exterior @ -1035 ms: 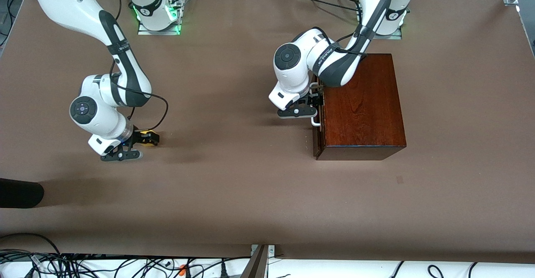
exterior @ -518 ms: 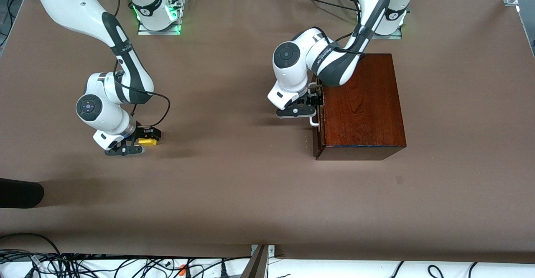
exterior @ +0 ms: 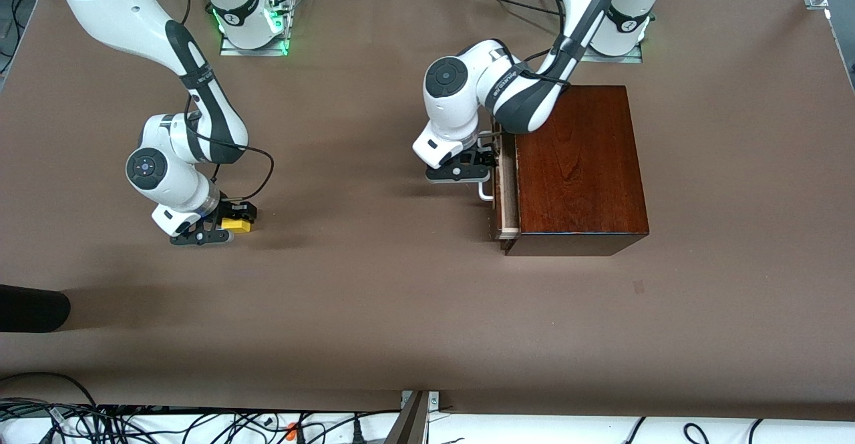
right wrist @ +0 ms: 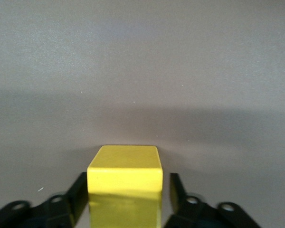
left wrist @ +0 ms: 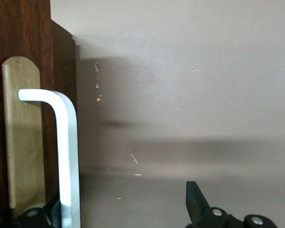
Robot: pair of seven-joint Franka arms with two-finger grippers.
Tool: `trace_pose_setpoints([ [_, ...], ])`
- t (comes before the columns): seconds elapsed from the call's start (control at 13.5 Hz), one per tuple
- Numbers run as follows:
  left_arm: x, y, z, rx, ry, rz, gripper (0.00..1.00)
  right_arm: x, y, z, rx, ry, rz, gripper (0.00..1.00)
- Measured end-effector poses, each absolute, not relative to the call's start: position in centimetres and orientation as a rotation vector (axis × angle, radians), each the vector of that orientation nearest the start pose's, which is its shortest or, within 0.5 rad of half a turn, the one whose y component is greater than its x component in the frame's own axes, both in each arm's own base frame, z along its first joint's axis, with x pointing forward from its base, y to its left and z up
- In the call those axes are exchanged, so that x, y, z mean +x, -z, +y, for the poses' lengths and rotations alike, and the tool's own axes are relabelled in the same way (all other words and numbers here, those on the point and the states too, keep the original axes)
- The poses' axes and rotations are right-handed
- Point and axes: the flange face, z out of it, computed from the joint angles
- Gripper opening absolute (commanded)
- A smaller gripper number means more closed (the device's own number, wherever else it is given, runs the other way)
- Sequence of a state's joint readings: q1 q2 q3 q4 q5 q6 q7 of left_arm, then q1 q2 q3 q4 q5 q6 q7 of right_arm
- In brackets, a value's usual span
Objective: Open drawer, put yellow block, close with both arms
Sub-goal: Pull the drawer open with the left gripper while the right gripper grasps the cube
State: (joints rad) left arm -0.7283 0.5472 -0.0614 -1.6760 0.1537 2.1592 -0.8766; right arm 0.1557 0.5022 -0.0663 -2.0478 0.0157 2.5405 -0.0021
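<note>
Right gripper [exterior: 226, 225] down on brown tabletop [exterior: 374, 284] w/ fingers [right wrist: 80, 192] bracketing small bright yellow cube [exterior: 236, 225], grip not confirmed. Left gripper [exterior: 482, 163] at white U-bar handle [exterior: 485, 193], fingers spread; pale-wood drawer [exterior: 506, 190] slightly out of glossy dark-brown box [exterior: 578, 170].

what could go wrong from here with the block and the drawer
The right gripper has its fingers around the yellow block, one finger apparently not touching it; a lift now could drop it. The drawer is only slightly open, too narrow for the block. In the left wrist view, the left gripper stands wide around the handle and could slip off.
</note>
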Motion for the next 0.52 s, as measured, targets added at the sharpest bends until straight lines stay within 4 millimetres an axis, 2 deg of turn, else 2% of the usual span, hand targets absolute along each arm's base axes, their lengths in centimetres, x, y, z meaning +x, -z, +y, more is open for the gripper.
trace_pose_setpoints([
  [0.15,48.0,-28.1,-47.9,-3.045,0.047,-0.005,1.00,59.2,-19.0,5.3,-3.162,-0.011,-0.137,0.23],
  [0.22,48.0,-28.1,-48.2,-3.050,0.046,-0.007,1.00,59.2,-19.1,5.3,-3.162,-0.010,-0.137,0.18],
  [0.37,47.9,-28.2,-48.7,-3.059,0.046,-0.007,1.00,59.3,-19.2,5.3,-3.161,-0.001,-0.151,0.14],
  [0.52,47.9,-28.3,-48.9,-3.061,0.047,-0.005,1.00,59.7,-20.1,5.4,-3.154,0.030,-0.241,0.14],
])
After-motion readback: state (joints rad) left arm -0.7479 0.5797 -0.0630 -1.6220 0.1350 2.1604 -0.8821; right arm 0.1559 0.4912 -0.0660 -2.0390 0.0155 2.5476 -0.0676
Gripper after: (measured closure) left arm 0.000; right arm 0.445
